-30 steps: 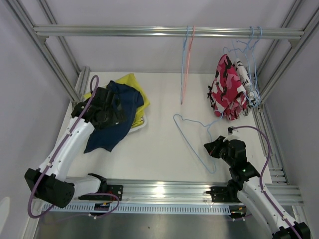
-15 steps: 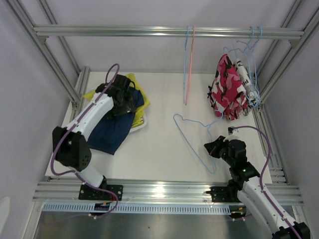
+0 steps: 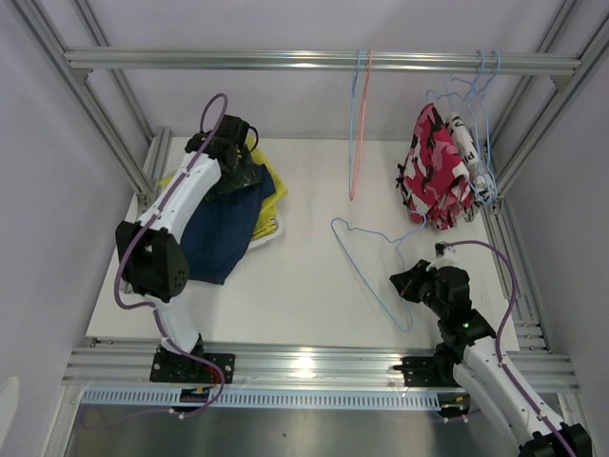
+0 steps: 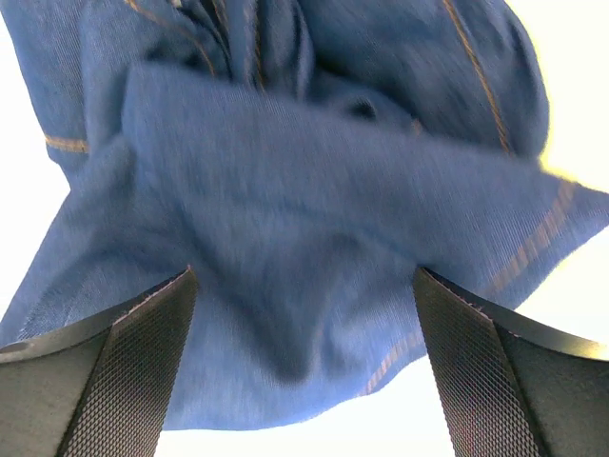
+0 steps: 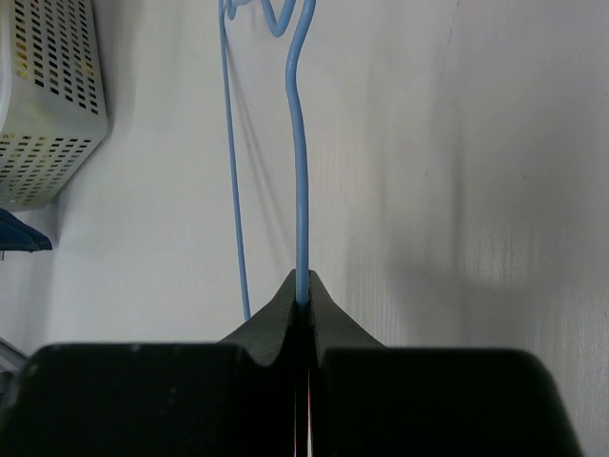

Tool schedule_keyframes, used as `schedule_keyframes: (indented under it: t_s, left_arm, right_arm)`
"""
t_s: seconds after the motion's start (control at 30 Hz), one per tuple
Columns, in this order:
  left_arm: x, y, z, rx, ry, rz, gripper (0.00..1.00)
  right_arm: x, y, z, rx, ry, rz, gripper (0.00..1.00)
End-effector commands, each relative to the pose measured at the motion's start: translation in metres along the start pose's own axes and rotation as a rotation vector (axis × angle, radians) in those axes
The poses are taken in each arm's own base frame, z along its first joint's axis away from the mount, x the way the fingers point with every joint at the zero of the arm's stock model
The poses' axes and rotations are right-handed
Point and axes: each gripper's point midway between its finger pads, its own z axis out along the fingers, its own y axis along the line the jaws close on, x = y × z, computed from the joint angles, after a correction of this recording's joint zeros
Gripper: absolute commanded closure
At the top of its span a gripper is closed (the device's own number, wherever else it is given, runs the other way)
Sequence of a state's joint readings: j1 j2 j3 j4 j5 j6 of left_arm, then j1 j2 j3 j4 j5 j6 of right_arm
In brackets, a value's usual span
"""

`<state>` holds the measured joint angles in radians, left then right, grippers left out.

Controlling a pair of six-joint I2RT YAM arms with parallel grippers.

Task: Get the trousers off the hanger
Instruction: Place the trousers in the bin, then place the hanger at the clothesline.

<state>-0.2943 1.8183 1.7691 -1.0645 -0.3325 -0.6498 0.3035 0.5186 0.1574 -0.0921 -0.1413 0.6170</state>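
Observation:
The navy blue trousers (image 3: 221,233) lie crumpled over the plain yellow trousers (image 3: 273,183) at the back left. My left gripper (image 3: 238,171) hovers over their far end, open, with navy cloth (image 4: 285,219) filling the left wrist view just beyond its fingertips (image 4: 128,367). My right gripper (image 3: 400,283) is shut on the wire of a bare blue hanger (image 3: 366,259) held above the table; the wire (image 5: 299,171) runs out from its closed jaws. The pink-red patterned trousers (image 3: 433,176) and the white lettered pair (image 3: 464,138) hang at the back right. The camouflage pair is the pink-red one.
A white perforated basket (image 3: 271,231) sits under the cloth pile and shows in the right wrist view (image 5: 48,95). Two bare hangers, blue and pink (image 3: 360,124), hang from the top rail (image 3: 285,60). Aluminium frame posts stand at both sides.
My left arm has swung from the near left towards the back, carrying its gripper up along the navy trousers to their far end. The right arm and its hanger have not moved.

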Motion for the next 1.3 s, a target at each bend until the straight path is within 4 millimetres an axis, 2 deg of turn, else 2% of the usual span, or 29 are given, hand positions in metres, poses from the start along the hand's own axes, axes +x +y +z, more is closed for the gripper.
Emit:
schedule_keyframes:
  t_s: [0.0,0.13,0.23,0.33,0.43,0.5,0.57,0.67,0.7,0.8,0.87,0.9,0.93,0.97,1.03,1.07,1.13,1.17,1.23,1.27]
  left_arm:
    - [-0.005,0.012,0.033,-0.075,0.022,0.004,0.01]
    - [0.026,0.019,0.068,-0.084,0.135,-0.013,0.01]
    - [0.047,0.02,0.084,-0.077,0.184,-0.02,0.01]
    - [0.061,0.022,0.092,-0.072,0.214,-0.019,0.01]
    - [0.064,0.026,0.091,-0.08,0.215,-0.014,0.01]
    - [0.058,0.026,0.082,-0.068,0.197,-0.017,0.01]
    - [0.05,0.024,0.068,-0.05,0.176,-0.022,0.02]
    - [0.029,0.019,0.035,0.004,0.109,-0.037,0.01]
    - [0.017,0.019,0.018,0.033,0.061,-0.052,0.01]
    - [0.003,0.012,-0.011,0.116,-0.002,-0.051,0.01]
    - [-0.004,0.007,-0.037,0.186,-0.055,-0.044,0.0]
    - [-0.004,0.008,-0.043,0.198,-0.079,-0.035,0.01]
    - [-0.003,0.009,-0.061,0.232,-0.122,-0.038,0.0]
    - [-0.004,0.007,-0.072,0.271,-0.145,-0.041,0.01]
    - [0.005,0.003,-0.081,0.332,-0.169,-0.046,0.01]
    - [0.002,-0.001,-0.108,0.396,-0.231,-0.043,0.01]
    - [0.014,-0.011,-0.123,0.45,-0.281,0.021,0.01]
    - [0.005,-0.014,-0.148,0.511,-0.37,0.021,0.01]
    - [0.016,-0.018,-0.156,0.571,-0.399,0.088,0.01]
    - [0.013,-0.018,-0.175,0.637,-0.445,0.079,0.0]
  right_arm:
    - [-0.015,0.011,-0.001,-0.035,-0.039,-0.016,1.0]
    - [-0.015,0.012,-0.001,-0.037,-0.04,-0.017,1.0]
    - [-0.016,0.011,0.0,-0.035,-0.042,-0.017,1.0]
    - [-0.015,0.011,0.0,-0.033,-0.039,-0.013,1.0]
    - [-0.015,0.012,0.0,-0.038,-0.04,-0.014,1.0]
    - [-0.015,0.011,0.001,-0.036,-0.037,-0.012,1.0]
    - [-0.014,0.011,0.001,-0.037,-0.038,-0.01,1.0]
    - [-0.015,0.01,0.001,-0.032,-0.04,-0.009,1.0]
    - [-0.015,0.01,0.002,-0.03,-0.042,-0.008,1.0]
    - [-0.015,0.009,0.002,-0.024,-0.041,-0.004,1.0]
    - [-0.015,0.007,0.002,-0.011,-0.038,-0.004,1.0]
    - [-0.017,0.007,0.001,-0.007,-0.042,-0.006,1.0]
    - [-0.017,0.006,0.001,-0.004,-0.041,-0.011,1.0]
    - [-0.018,0.009,-0.001,-0.018,-0.047,-0.02,1.0]
    - [-0.023,0.013,-0.003,-0.024,-0.067,-0.035,1.0]
    - [-0.023,0.011,-0.005,-0.008,-0.069,-0.042,1.0]
    - [-0.038,0.013,-0.014,0.007,-0.138,-0.06,1.0]
    - [-0.047,0.018,-0.02,0.012,-0.154,-0.078,1.0]
    - [-0.062,0.026,-0.03,0.011,-0.199,-0.095,1.0]
    - [-0.076,0.034,-0.039,0.017,-0.229,-0.109,1.0]
